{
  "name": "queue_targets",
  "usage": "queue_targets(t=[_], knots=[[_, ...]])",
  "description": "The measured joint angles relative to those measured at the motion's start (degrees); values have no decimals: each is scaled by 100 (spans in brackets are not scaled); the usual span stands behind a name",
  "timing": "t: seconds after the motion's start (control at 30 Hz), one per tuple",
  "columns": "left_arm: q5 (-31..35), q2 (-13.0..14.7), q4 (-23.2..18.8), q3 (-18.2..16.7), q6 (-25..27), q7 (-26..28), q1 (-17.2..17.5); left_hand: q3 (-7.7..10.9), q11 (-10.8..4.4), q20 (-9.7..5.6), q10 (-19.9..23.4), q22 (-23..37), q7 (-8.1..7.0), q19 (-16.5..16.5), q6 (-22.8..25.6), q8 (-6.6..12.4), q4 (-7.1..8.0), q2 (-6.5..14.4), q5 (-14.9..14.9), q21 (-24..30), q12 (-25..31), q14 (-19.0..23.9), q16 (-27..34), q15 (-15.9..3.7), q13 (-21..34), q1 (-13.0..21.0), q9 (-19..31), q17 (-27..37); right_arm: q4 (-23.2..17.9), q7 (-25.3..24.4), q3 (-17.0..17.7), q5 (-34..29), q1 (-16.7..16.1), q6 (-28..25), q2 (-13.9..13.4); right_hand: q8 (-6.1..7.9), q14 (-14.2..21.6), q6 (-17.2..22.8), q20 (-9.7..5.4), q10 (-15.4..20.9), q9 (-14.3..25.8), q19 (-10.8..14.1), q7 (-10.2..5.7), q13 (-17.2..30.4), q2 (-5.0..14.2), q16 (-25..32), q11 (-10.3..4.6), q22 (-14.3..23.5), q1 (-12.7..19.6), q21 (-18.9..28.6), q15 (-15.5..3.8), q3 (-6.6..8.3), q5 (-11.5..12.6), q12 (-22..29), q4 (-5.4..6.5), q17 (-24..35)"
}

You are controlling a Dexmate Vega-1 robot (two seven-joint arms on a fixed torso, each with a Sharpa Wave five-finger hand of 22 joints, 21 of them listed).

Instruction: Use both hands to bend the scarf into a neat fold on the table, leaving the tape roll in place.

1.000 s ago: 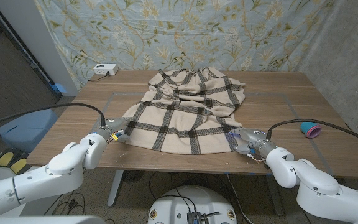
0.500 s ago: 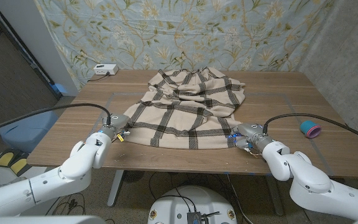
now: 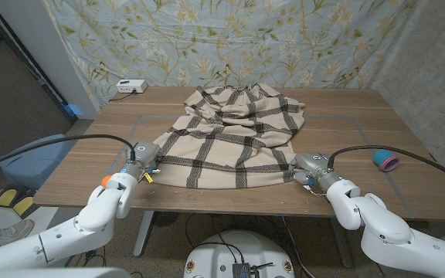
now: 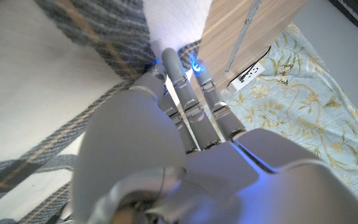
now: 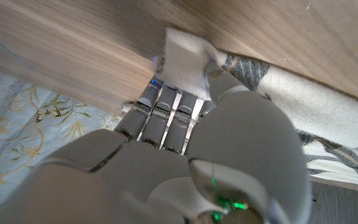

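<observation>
While each robot hand pinches near corner, left, right, plaid scarf lies rumpled.

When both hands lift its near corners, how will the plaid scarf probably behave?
The plaid scarf looks soft: its far part lies bunched in folds, so it will likely sag between the left hand and right hand. Its woven, fuzzy surface probably grips fingers rather than slipping.
</observation>
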Motion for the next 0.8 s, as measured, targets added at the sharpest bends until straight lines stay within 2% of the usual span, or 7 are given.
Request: queue_targets(t=[0.1,0.17,0.23,0.33,0.47,0.6,0.8], knots=[[0,4,-72,-111,0,0,101,-25,2,-39,-302,46,87,-295,-106,-14,160,7,-15,207,90,-369,-309,61,12,-75,48,43,10,-142,41,47,-45,54,12,0,0,0,0,11,21,0,0,38,8,0,11,0,8,22,0,0,-4,54,0,21],[-166,57,-213,-169,14,182,157,-253,106,-37,-1022,-39,-2,-660,-814,-372,514,-137,-47,332,-142,-1006,-1079,213,1104,-847,-96,-413,41,-242,146,70,-154,98,43,0,0,23,0,11,33,0,24,57,8,0,11,27,8,22,0,-40,-5,66,-6,21],[-208,108,-342,-218,83,141,206,-552,360,40,-1793,-214,-41,-1075,-1628,-817,828,-392,-37,352,-669,-1657,-1847,378,1086,-1722,-275,-930,49,-304,169,81,-183,125,52,0,0,30,0,11,33,0,31,72,8,0,11,27,8,22,0,-47,-5,67,1,30],[-426,208,-578,-393,292,-70,319,-844,628,303,-2668,-500,-43,-1745,-2449,-1301,1121,-604,0,193,-1176,-2562,-2589,521,850,-2504,-408,-1459,64,-377,214,88,-238,158,72,0,-1,30,1,11,33,0,31,87,8,0,11,28,8,38,0,-47,-5,89,1,47],[-531,389,-953,-740,354,-129,545,-1105,837,573,-3538,-860,36,-2402,-3301,-1553,1373,-778,32,-156,-1409,-3392,-2897,800,637,-3156,-473,-1867,69,-440,224,90,-252,197,76,39,-1,30,1,10,57,0,31,119,31,-24,11,27,31,43,0,-47,35,128,1,47],[-1197,644,-1304,-990,646,-509,652,-1559,958,702,-4467,-1165,32,-2766,-4298,-1586,1412,-1268,169,-508,-1432,-4187,-2911,1124,429,-3675,-531,-2228,79,-494,266,99,-301,243,97,44,22,30,1,-12,66,0,31,152,53,-28,34,27,53,55,23,-47,35,132,0,47],[-1384,889,-1579,-716,1098,-1220,281,-1886,1017,745,-5118,-1285,120,-2837,-5039,-1585,1166,-1794,422,-754,-1433,-4696,-2911,1290,257,-3427,-559,-2507,83,-683,377,226,-384,388,138,44,52,42,23,9,67,22,43,198,53,-86,55,27,53,66,-10,-47,35,172,0,46]])
